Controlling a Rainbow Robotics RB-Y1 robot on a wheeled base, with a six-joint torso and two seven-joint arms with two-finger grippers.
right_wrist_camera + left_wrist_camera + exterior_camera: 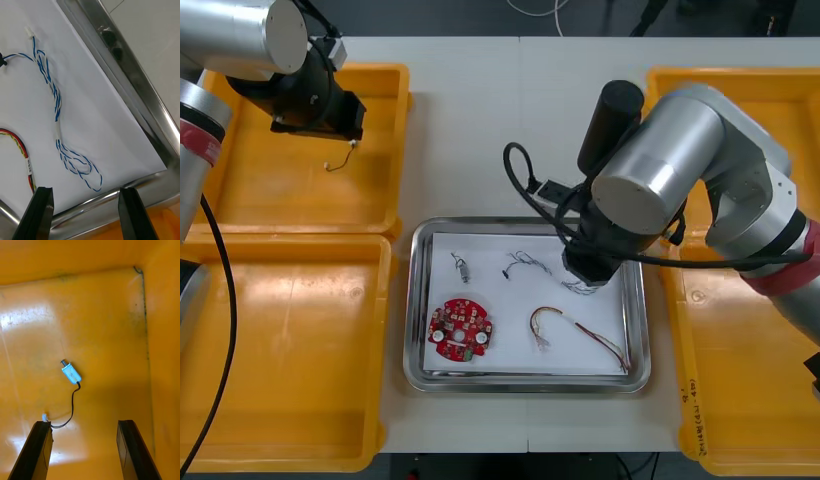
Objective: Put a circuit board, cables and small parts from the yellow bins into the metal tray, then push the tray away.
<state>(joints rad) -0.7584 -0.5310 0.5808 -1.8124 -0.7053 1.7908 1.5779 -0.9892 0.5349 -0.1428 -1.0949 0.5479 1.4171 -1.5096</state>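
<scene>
The metal tray (416, 300) lies on the table (470, 130) between the yellow bins, white inside, and it already holds most of the load: the round red circuit board (461, 330) near its front left, a red and yellow cable (575, 335) to the board's right, and a small metal part (463, 268) farther back. The twisted blue and white cable (56, 108) lies loose on the white lining near the tray's corner. The right end effector (86, 193) hangs just above it, fingers wide apart and gripping nothing, so that cable looks delivered rather than held. The left end effector (84, 425) is over the far left bin (240, 190), equally wide open and empty, squared up on another small metal part with a black lead (71, 373) lying alone on the bin floor, probably the next pick. From above, the right arm's wrist covers only a small part of the blue and white cable. A thin dark tangle (525, 265) beside the wrist is that same cable.
</scene>
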